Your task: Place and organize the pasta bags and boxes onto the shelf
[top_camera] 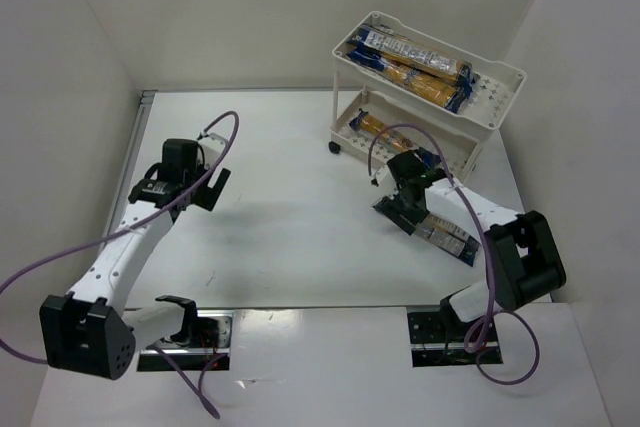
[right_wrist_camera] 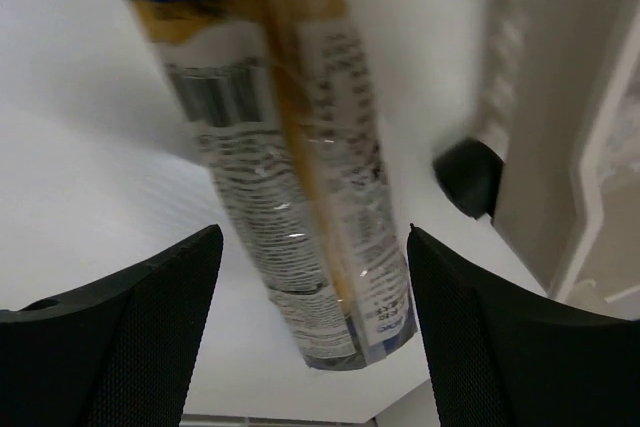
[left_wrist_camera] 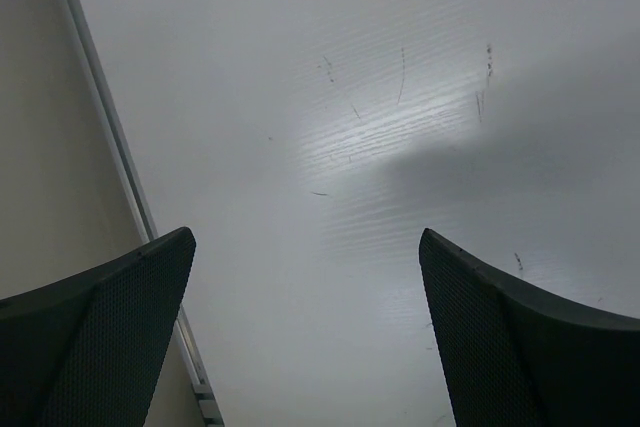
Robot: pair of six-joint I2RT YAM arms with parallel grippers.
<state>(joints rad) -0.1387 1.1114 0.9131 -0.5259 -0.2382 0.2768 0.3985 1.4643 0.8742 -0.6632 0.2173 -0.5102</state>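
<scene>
One pasta packet (top_camera: 450,235) with dark blue ends lies flat on the table in front of the shelf (top_camera: 503,75), a cream two-tier cart. My right gripper (top_camera: 398,197) hovers over the packet's far end. In the right wrist view this packet (right_wrist_camera: 290,177) runs between the spread fingers (right_wrist_camera: 150,327) without being pinched, so my right gripper (right_wrist_camera: 315,292) is open. More packets (top_camera: 415,59) lie side by side in the top tray, and another packet (top_camera: 372,126) lies in the lower tray. My left gripper (top_camera: 212,190) hangs open over bare table at the left, empty (left_wrist_camera: 305,332).
A dark cart wheel (right_wrist_camera: 468,175) and a cart post (right_wrist_camera: 560,147) stand just behind the packet. The table's left edge strip (left_wrist_camera: 120,157) meets a side wall. Purple cables loop off both arms.
</scene>
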